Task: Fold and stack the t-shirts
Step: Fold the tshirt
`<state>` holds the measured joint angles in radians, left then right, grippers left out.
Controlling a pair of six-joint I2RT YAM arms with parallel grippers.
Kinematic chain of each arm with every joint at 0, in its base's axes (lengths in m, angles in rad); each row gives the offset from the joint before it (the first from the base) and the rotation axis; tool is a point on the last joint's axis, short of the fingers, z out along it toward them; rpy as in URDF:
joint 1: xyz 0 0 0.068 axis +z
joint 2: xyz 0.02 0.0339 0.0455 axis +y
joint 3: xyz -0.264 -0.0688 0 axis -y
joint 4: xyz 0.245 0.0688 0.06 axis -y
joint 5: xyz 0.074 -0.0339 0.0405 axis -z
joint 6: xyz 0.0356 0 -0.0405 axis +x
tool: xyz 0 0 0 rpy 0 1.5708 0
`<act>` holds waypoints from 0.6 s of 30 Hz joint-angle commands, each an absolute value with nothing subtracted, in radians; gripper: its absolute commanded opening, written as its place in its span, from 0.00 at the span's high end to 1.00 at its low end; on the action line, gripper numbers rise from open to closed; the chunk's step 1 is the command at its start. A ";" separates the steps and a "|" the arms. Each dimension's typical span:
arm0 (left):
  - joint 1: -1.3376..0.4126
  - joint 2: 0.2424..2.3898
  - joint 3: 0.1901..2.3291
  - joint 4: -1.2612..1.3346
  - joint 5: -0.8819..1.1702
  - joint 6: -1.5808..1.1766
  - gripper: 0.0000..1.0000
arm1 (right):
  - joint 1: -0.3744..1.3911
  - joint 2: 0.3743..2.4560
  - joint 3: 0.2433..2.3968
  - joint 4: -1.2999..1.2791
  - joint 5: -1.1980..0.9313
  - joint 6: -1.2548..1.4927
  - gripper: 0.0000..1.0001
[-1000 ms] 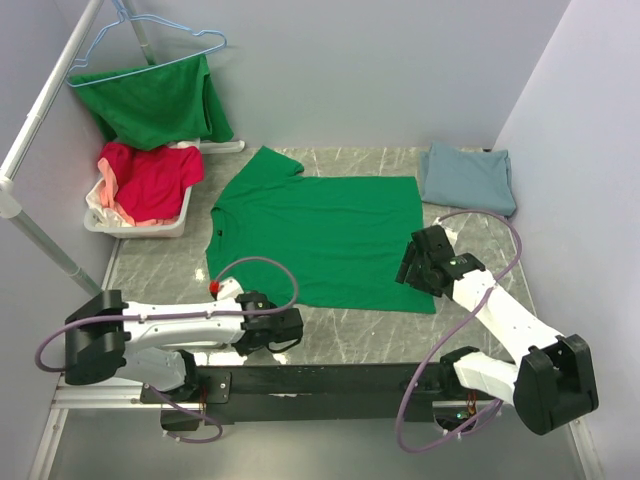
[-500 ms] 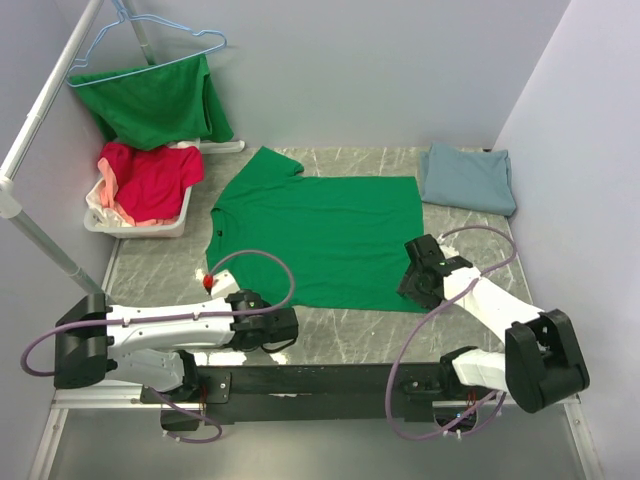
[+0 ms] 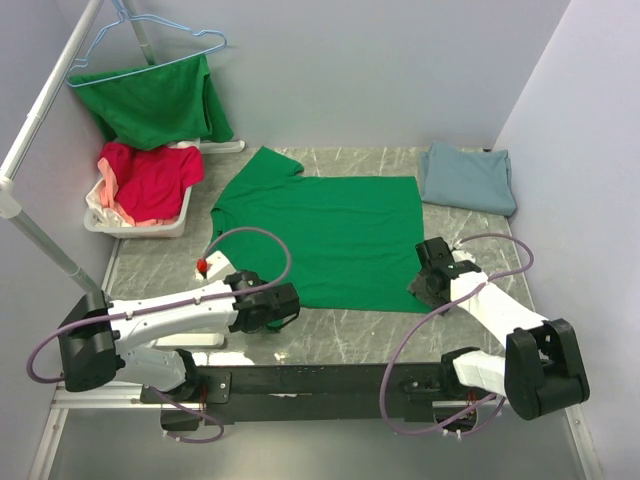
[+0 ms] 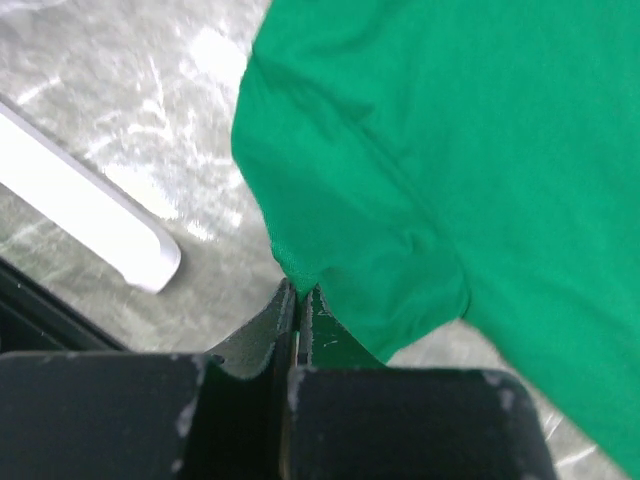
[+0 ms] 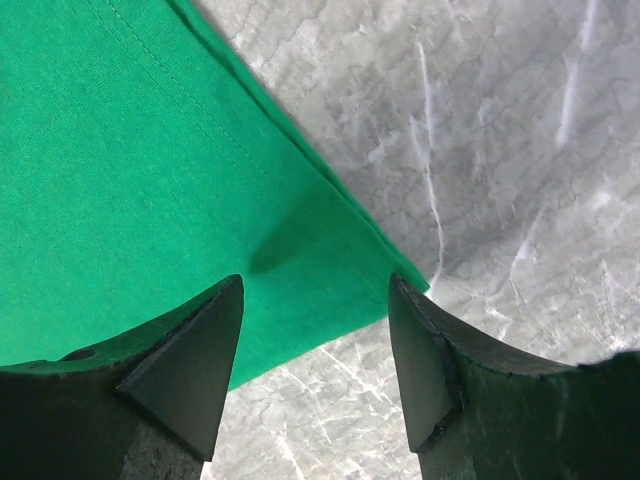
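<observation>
Left hand (image 4: 298, 300) pinches green t-shirt (image 3: 330, 235) sleeve; right hand (image 5: 315, 285), spread, straddles its corner.

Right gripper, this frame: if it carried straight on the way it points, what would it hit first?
Probably the corner of the green t-shirt, framed between the open fingers of the right gripper; the marble table lies just beneath the cloth.

- Left end effector (image 3: 284, 304): shifted up-frame from the bare counter (image 3: 350, 335). Its closed tips now meet the lower-left sleeve edge of the green t-shirt (image 3: 330, 235).
- Right end effector (image 3: 427, 287): moved down-frame and lower, now at the shirt's lower-right corner, fingers spread astride it.
- That corner: now slightly further left.
</observation>
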<state>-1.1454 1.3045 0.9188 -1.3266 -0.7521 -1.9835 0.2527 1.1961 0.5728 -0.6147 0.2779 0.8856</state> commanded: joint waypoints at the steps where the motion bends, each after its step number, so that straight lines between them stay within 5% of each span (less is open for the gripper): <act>1: -1.088 1.308 0.968 -1.347 -0.833 -1.970 0.99 | 0.244 1.164 0.561 -0.638 0.313 0.922 0.33; 18: -0.957 1.278 0.992 -1.368 -0.907 -1.902 0.99 | 0.244 1.212 0.542 -0.672 0.338 1.000 0.40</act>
